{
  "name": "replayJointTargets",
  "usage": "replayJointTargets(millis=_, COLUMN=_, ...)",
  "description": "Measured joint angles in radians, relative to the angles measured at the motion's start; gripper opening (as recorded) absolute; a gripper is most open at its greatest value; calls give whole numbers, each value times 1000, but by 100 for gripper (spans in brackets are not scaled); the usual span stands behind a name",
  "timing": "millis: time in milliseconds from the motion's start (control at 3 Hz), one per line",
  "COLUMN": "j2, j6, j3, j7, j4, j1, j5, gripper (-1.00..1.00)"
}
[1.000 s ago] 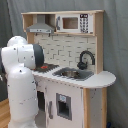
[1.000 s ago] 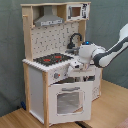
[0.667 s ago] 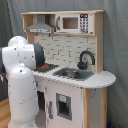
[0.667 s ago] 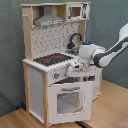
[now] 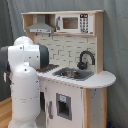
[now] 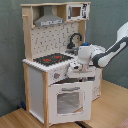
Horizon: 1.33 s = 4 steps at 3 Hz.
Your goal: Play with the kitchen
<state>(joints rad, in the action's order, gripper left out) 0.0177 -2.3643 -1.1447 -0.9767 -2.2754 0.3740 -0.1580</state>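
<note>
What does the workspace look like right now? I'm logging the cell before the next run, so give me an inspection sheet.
Surface: wooden floor under the toy kitchen; bare where visible.
Job's things: kitchen stands upright; stovetop with red rings, black faucet over the sink, grey hood, microwave on the upper shelf, windowed oven door.
Clutter: nothing seen.
Grippers: the hand is at the counter's front edge beside the stovetop; open or shut cannot be told.
Cables: nothing seen.
Surroundings: grey curtain behind the kitchen; the white arm fills the first exterior view's left.
</note>
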Motion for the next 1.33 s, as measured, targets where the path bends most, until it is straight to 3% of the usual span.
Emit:
replayJointTargets(millis=667, j2=91, j6=-3, j3=-14, j7=155, j4=0, j1=-16, j5=-94, gripper=-100)
replayJointTargets(millis=1333, j2=185, j6=-5, j3=-4, j7=304, j4=1, j1=-19, j5=-237, gripper=-100)
